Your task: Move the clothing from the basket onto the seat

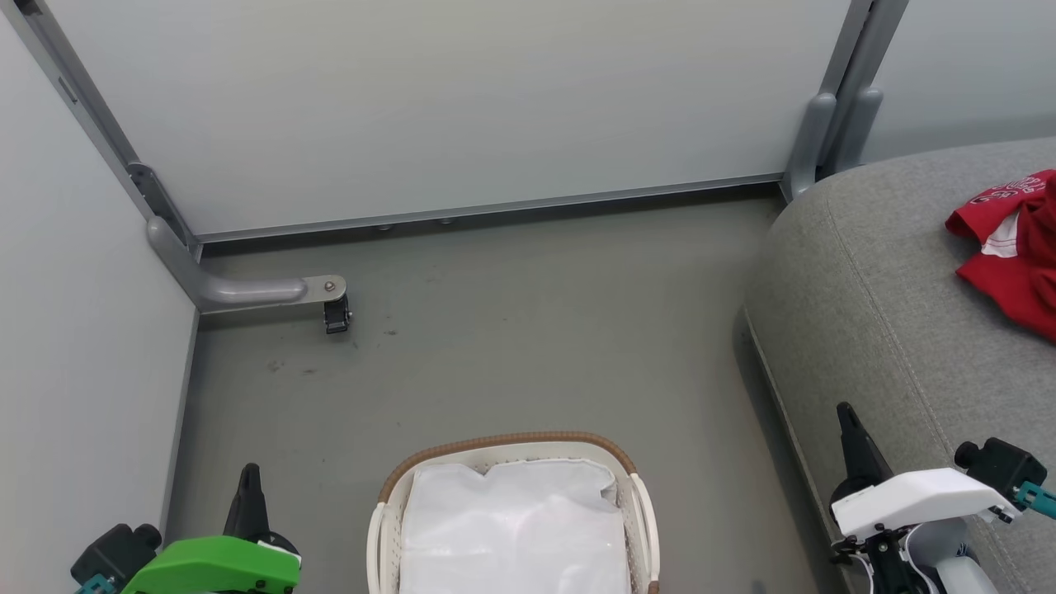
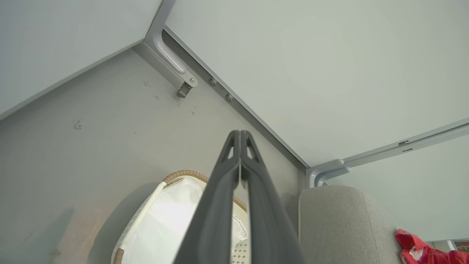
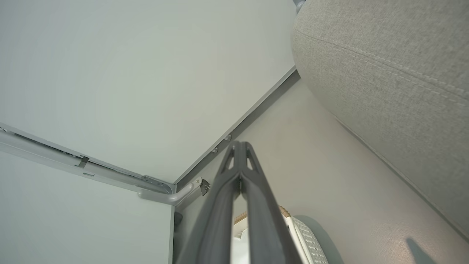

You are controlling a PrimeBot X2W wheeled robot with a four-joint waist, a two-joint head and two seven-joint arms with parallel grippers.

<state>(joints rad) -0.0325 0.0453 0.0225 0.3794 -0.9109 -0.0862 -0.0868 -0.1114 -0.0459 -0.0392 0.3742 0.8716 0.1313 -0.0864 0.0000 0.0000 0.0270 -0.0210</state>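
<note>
The red clothing [image 1: 1013,247] with white lettering lies crumpled on the grey seat [image 1: 874,297] at the right edge of the head view; a corner of the clothing [image 2: 425,253] also shows on the seat [image 2: 340,223] in the left wrist view. The white basket [image 1: 511,450] with its brown woven rim stands on the floor at bottom centre, and in it I see just the white liner [image 1: 516,528]. My left gripper [image 1: 249,474] is shut and empty, left of the basket. My right gripper [image 1: 846,412] is shut and empty, beside the seat's front edge. The shut fingertips [image 2: 240,134] meet away from the basket [image 2: 183,174].
Pale partition walls [image 1: 462,107] close off the back and left. A grey metal foot with a black caster [image 1: 337,315] juts onto the floor at the back left. Another grey post [image 1: 825,132] stands at the back right, by the seat. Bare grey floor [image 1: 536,330] lies between basket and wall.
</note>
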